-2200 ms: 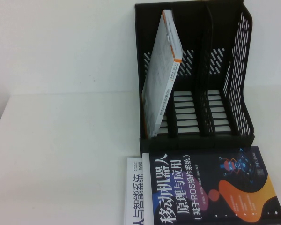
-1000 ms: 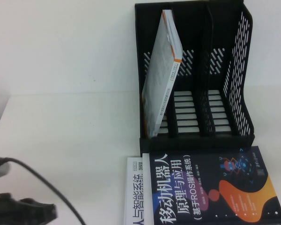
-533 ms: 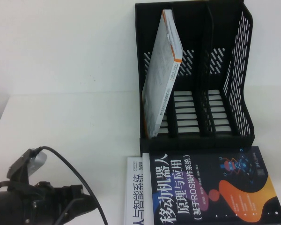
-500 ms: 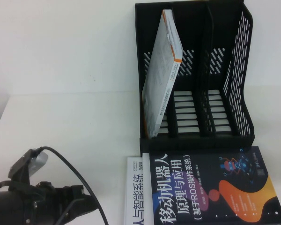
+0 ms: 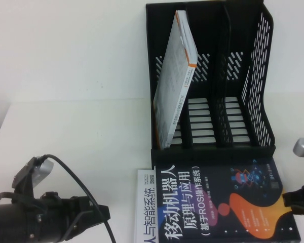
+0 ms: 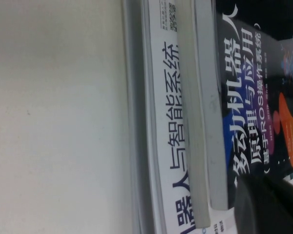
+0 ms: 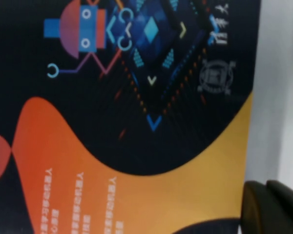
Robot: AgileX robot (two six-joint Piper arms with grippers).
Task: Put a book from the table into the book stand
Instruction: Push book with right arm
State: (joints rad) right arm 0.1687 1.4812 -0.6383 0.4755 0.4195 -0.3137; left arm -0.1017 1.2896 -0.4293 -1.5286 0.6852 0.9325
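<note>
The navy book [image 5: 223,202] lies flat on the white table [image 5: 81,136] in front of the black book stand [image 5: 213,81], on top of a white book [image 5: 148,202]. My left gripper [image 5: 99,216] is shut, low over the table just left of the two books. In the left wrist view one of its dark fingers [image 6: 268,204] shows in front of the navy book [image 6: 254,107] at its page edge. My right gripper [image 5: 296,200] is at the navy book's right edge. In the right wrist view it [image 7: 276,209] shows beside the orange cover [image 7: 136,161].
A white book with an orange-edged spine [image 5: 176,86] leans in the stand's left slot. The middle and right slots hold nothing. The white book [image 6: 171,122] sticks out to the left from under the navy one. Bare table stretches left of the stand.
Both arms have come into view: the left from the bottom left towards the books, the right from the right edge. The navy book has shifted slightly left.
</note>
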